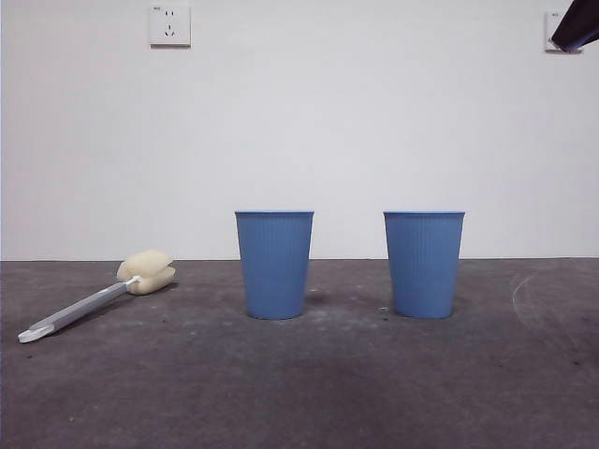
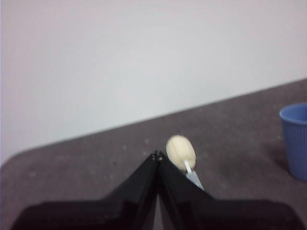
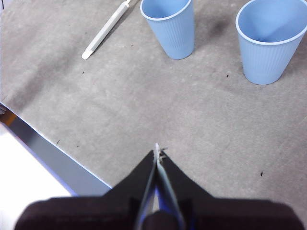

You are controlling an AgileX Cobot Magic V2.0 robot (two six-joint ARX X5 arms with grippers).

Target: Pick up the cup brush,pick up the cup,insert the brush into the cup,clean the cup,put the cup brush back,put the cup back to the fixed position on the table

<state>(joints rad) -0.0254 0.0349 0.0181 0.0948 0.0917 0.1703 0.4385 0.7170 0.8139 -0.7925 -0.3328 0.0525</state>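
Front view first: we see two blue ribbed cups standing upright and well apart on the dark grey table (image 1: 299, 393), one near the middle (image 1: 274, 264) and one to its right (image 1: 424, 263). They look identical, and we cannot tell which of them is the task's cup. Off to the left lies the cup brush (image 1: 98, 298), flat on the table, its cream-yellow sponge head toward the wall and its whitish handle end toward the camera. Nothing touches it. A black tip (image 1: 576, 26) shows at the top right corner, in front of a wall socket; another socket (image 1: 169, 25) sits high on the white wall at the left.

From the left wrist view, our left gripper (image 2: 157, 155) hangs above the table with its jaws pressed together and empty, the brush's sponge head just beyond the tips.

Our right gripper (image 3: 157, 149) is likewise closed on nothing, high over bare table, both cups and the brush handle well ahead of it.
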